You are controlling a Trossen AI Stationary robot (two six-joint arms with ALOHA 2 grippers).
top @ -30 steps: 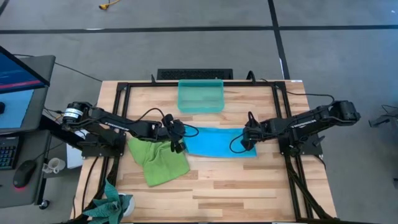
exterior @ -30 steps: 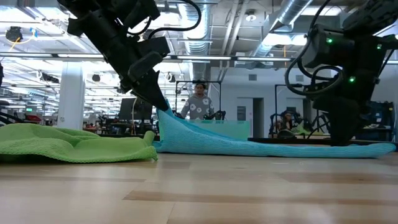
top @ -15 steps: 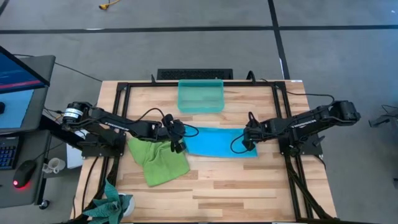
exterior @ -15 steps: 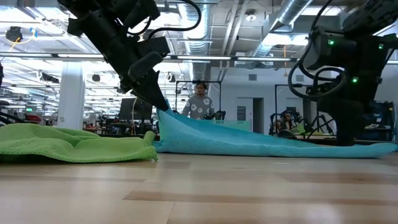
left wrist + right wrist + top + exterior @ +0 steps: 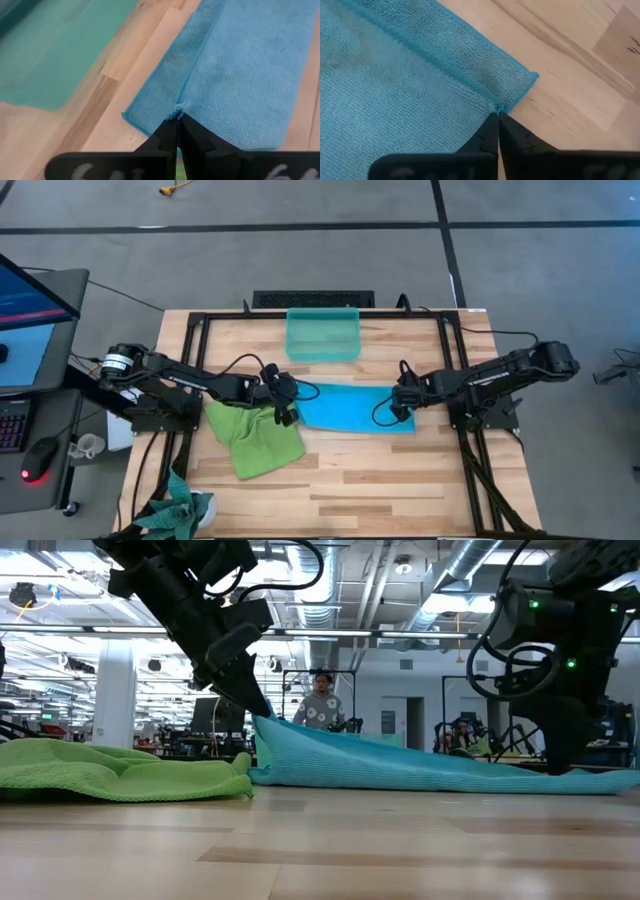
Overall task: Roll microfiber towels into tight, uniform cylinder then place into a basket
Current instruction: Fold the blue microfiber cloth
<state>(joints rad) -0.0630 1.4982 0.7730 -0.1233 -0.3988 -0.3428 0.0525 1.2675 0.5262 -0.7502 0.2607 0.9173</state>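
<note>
The blue towel lies spread across the middle of the wooden table, lengthwise between the 2 arms, with a narrow band along one long edge folded over onto itself, as both wrist views show. The left gripper is clenched on the towel's left end: in the left wrist view its 2 dark fingers are pressed together with a small pucker of blue cloth pinched at their tips, right where the folded band meets the flat part. In the low view this end is lifted off the table into a peak under the left gripper, and the cloth slopes down from there toward the other end. The right gripper is at the towel's right end, also clenched on the cloth; in the right wrist view its fingers meet on the fold line at the very edge, next to the towel's corner. In the low view that end sits low, close to the table. The green towel lies crumpled and flat on the table just beside the blue towel's left end, under the left arm and nearer the front edge. The basket stands at the back of the table, apart from both towels, with only its own teal floor showing inside.
</note>
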